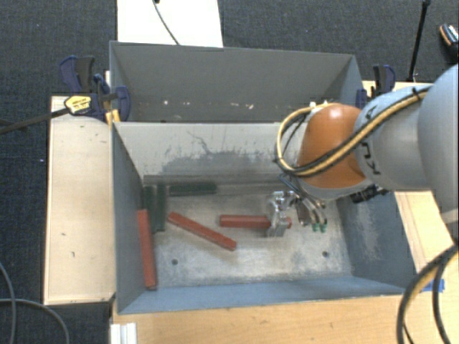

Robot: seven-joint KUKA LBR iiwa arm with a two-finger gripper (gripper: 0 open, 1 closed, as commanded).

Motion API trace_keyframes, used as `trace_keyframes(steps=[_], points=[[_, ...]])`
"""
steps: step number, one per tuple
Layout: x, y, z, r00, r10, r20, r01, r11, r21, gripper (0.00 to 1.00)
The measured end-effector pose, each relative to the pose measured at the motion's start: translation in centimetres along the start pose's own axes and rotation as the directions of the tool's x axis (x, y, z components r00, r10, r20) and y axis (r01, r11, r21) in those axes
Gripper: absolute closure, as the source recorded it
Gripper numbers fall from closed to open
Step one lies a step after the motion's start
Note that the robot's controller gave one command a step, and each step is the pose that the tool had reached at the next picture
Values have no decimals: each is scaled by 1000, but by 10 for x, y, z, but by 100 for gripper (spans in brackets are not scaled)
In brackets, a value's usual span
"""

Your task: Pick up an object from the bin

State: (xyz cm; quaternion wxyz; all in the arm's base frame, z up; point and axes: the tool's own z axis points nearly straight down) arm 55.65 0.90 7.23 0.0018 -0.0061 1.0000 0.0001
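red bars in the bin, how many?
3. In the bin: left red bar along the left wall; middle red bar diagonal on the floor; right red bar ending at the tool. The arm may hide more.

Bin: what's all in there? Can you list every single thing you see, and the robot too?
red-brown sticks: 3, red-brown, one along the left wall, one slanted in the middle of the floor, one lying flat beside the gripper
dark green sticks: 2, dark green, one along the back wall, one at the back left next to the red-brown one
bin: 1, grey metal, centre of the view
gripper: 1, silver, at the right end of the flat red-brown stick
arm: 1, grey with an orange cover and cables, reaching in from the right
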Motion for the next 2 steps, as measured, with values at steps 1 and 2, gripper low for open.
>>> trace_keyframes(steps=[1, 2], points=[[-1, -2, -118, 997, 76, 5, -76, 997, -1, 100], [-21, 14, -187, 978, -208, 7, 208, 978, 1, 100]])
